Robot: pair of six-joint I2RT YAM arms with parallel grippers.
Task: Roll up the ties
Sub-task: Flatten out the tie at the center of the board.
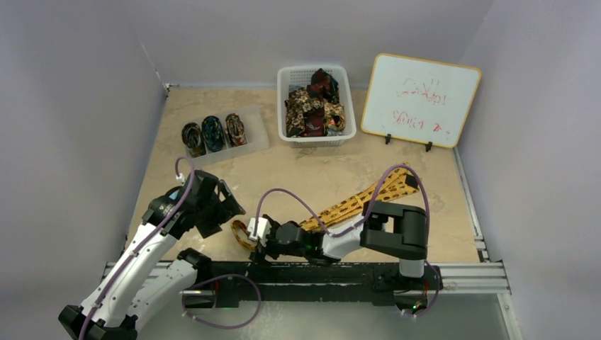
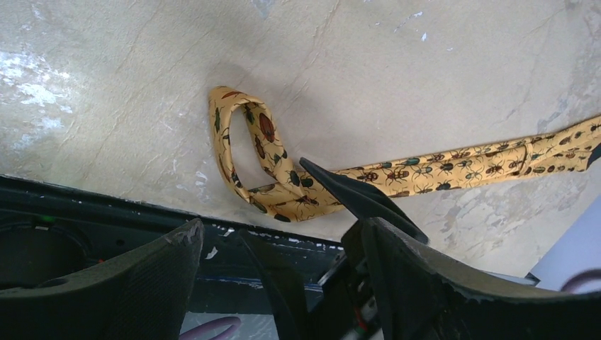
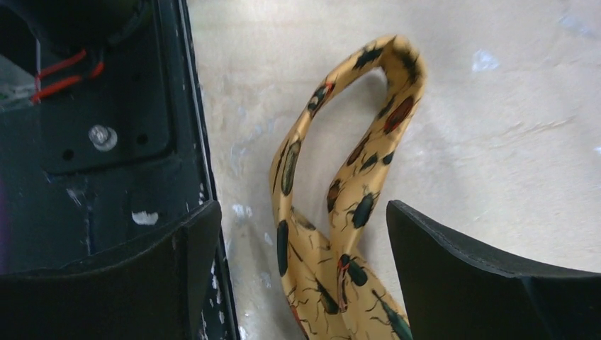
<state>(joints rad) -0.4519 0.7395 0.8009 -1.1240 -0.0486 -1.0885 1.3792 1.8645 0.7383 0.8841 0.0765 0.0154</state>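
On the table [image 1: 319,177], a yellow tie [image 1: 340,207] with a beetle print, stretched on a slant from the far right toward the near middle. At its near end, bent back on itself into one open loop standing on edge, just beside the black rail [image 1: 468,273] at the near edge. Not rolled yet.

Right gripper [image 1: 252,234] low at that loop, with fingers spread wide. In the right wrist view, the tie [image 3: 358,212] lying in the gap of the right gripper [image 3: 301,234], apart from both fingers [image 3: 461,276]; nothing pinched.

Left gripper [image 1: 223,209] near the loop, on its far-left side, above the table. Also spread, with nothing between the fingers [image 2: 127,283]. In the left wrist view, beyond the left gripper [image 2: 282,227], the loop and the long band of the tie [image 2: 439,170] running off to the right. A dark pointed tip [image 2: 340,188] over the tie where the loop closes; cannot tell whether touching.

At the far side, a white basket [image 1: 315,142] full of loose ties [image 1: 312,110] in brown and dark red. Left of it, a clear tray [image 1: 256,138] with three rolled ties [image 1: 212,133] side by side. Right of the basket, a whiteboard [image 1: 422,99] with red writing, propped upright.
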